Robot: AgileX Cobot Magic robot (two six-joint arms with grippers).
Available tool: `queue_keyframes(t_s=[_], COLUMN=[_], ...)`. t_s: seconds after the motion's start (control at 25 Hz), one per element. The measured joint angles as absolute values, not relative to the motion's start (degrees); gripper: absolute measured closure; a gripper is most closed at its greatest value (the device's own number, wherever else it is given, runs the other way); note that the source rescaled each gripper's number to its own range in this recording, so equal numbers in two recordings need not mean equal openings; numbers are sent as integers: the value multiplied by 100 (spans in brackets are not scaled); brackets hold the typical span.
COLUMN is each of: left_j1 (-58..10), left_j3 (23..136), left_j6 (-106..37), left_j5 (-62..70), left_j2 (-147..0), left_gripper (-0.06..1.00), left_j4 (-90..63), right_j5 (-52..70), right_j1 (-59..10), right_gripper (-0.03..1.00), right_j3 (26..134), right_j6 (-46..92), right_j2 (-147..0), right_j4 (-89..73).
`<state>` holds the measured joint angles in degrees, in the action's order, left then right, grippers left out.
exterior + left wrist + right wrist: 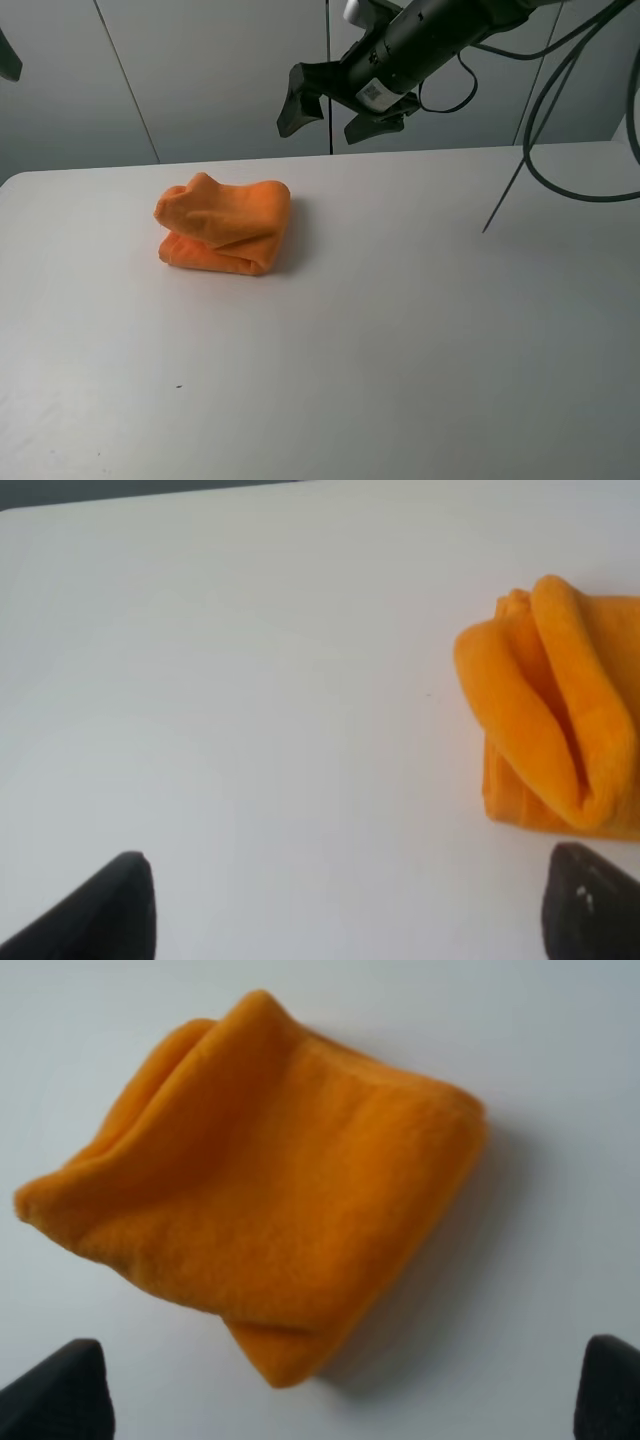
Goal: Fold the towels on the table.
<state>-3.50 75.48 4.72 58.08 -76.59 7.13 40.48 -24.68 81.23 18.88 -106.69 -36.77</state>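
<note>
The orange towel [224, 226] lies folded into a thick, loose bundle on the white table [400, 320], left of centre toward the back. Its label does not show. My right gripper [322, 125] hangs open and empty in the air, above the table's back edge and up and to the right of the towel. The right wrist view looks down on the towel [270, 1190] between the spread fingertips [65, 1390]. My left gripper [350, 905] is open and empty above bare table, with the towel [555, 720] off to one side of it.
A dark part of the left arm [8, 55] shows at the far left edge. Black cables [540, 120] hang at the back right, one reaching down to the table. Grey wall panels [200, 70] stand behind the table.
</note>
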Motion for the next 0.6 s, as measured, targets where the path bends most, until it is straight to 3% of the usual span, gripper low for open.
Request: queue_keyframes(t_s=[0.6], left_j1=[-350], left_j3=[5116], left_j6=[695], left_j5=[5783], left_j2=[-3458], left_gripper=[-6], left_j4=[874], right_j5=[4224], right_j1=[-2328], right_gripper=[-3], right_j3=[4962], right_j6=[358], right_j2=[-5527], right_j4=[-952])
